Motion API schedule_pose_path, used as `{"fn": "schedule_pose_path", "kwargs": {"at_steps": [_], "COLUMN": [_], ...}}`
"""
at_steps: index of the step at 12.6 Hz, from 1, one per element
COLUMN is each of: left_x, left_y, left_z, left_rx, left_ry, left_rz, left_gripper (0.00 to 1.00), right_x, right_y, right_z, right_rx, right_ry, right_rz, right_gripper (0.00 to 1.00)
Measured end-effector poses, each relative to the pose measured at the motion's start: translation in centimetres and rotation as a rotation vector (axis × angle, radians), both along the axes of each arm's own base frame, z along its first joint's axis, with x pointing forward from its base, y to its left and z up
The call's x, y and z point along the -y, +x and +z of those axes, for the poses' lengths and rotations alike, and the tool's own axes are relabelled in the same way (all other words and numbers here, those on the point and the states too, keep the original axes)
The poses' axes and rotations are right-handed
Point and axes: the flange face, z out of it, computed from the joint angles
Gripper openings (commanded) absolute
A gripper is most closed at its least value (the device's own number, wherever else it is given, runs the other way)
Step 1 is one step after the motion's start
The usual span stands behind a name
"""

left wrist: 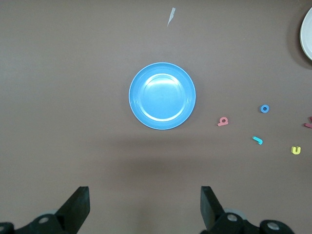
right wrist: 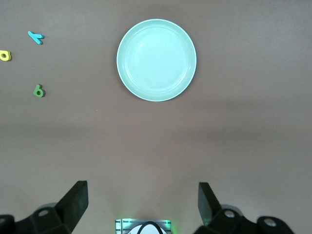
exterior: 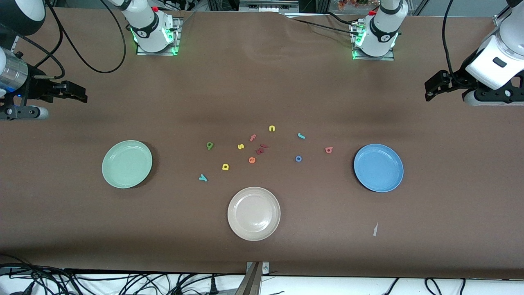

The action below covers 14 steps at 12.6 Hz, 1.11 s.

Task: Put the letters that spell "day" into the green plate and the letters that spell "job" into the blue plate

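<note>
Both arms are white with rounded, glossy shells and black bands at the joints. Each base (exterior: 155, 35) sits on a grey metal mounting plate (exterior: 157, 51) and glows green along its lower edge; a small red button tops each one. Black cables (exterior: 92, 61) loop from the right arm across the table edge, and another black cable hangs by the left arm. The right arm carries a silver metal cylinder section (exterior: 12, 73) near its wrist. The left gripper (exterior: 438, 84) and the right gripper (exterior: 71, 92) are matte black, with thick, wedge-shaped fingers (left wrist: 75, 207). Round silver screws (right wrist: 44, 213) show on the black finger mounts in both wrist views.
</note>
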Motion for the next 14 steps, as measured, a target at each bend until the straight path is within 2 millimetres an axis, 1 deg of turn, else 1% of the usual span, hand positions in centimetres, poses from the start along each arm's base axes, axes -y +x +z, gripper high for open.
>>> {"fn": "schedule_pose_path", "kwargs": {"at_steps": [6,9,11,13,14], "left_x": [0.1,0.6,0.9,1.8,2.8], "left_y": [0.0,0.0,0.3,1.0,1.6], "left_z": [0.0,-0.1,-0.3,-1.4,-2.1], "left_rx": [-0.001,-0.006,-0.008,-0.017,-0.022], "left_ry": [-0.009,-0.061,-0.066,-0.072,-0.074], "left_rz": [0.000,0.003,-0.001,-0.018,-0.034], "left_gripper": [1.00,1.00,1.00,1.00,1.00], "right_x": [0.0,0.0,0.0,-0.3,-1.1], "right_y": [0.0,0.0,0.1,0.4,0.6], "right_z": [0.0,0.0,0.1,-0.2,-0.7], "right_rx": [0.000,0.002,0.011,0.017,0.016], "right_ry": [0.000,0.000,0.000,0.002,0.004], "right_rz": [0.000,0.000,0.000,0.005,0.019], "right_gripper": [1.00,1.00,1.00,1.00,1.00]}}
